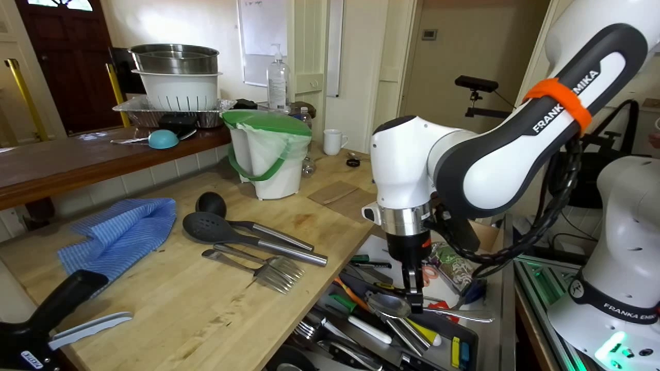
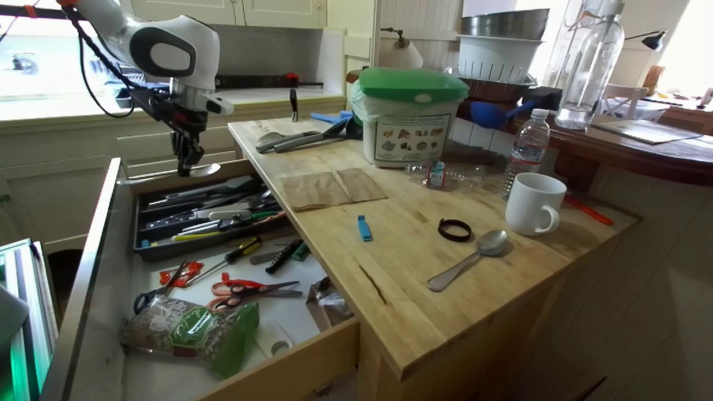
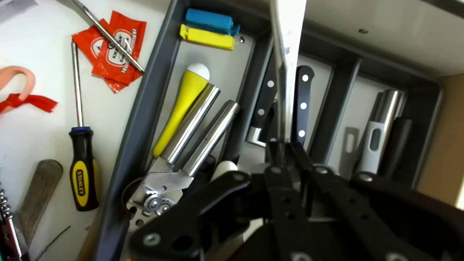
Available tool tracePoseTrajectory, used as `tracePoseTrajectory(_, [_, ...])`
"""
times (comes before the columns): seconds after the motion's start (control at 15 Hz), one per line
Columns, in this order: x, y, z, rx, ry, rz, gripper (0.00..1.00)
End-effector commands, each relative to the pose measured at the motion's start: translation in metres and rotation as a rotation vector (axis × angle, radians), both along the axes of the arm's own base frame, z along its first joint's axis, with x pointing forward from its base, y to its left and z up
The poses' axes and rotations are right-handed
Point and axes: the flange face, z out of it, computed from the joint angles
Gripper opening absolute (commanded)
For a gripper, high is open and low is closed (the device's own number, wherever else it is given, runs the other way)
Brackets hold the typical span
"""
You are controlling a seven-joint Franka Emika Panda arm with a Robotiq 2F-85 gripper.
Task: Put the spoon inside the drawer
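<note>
My gripper is shut on a shiny silver spoon and holds it roughly level over the open drawer. In an exterior view the gripper grips the spoon between its bowl and its handle, which points toward the drawer's long outer wall. In the wrist view the spoon's handle stretches away from the fingertips; the bowl is hidden there. Below it is a grey utensil tray with knives, a can opener and clips. The spoon appears apart from the tray.
The wooden counter overhangs one side of the drawer. On it lie forks, black ladles and a blue cloth. Another spoon and a mug are also there. Scissors and a bag lie in the drawer.
</note>
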Motion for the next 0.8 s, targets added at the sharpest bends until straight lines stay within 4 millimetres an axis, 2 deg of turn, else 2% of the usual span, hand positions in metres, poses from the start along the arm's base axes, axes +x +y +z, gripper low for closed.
tracePoseTrajectory(0.0, [0.018,-0.010,-0.024,0.044,-0.017,-0.102,0.02])
tracePoseTrajectory(0.33, [0.043,0.006,-0.053,0.044,-0.027,-0.232,0.02])
tracePoseTrajectory(0.73, [0.072,0.023,-0.078,0.013,-0.118,-0.388,0.02])
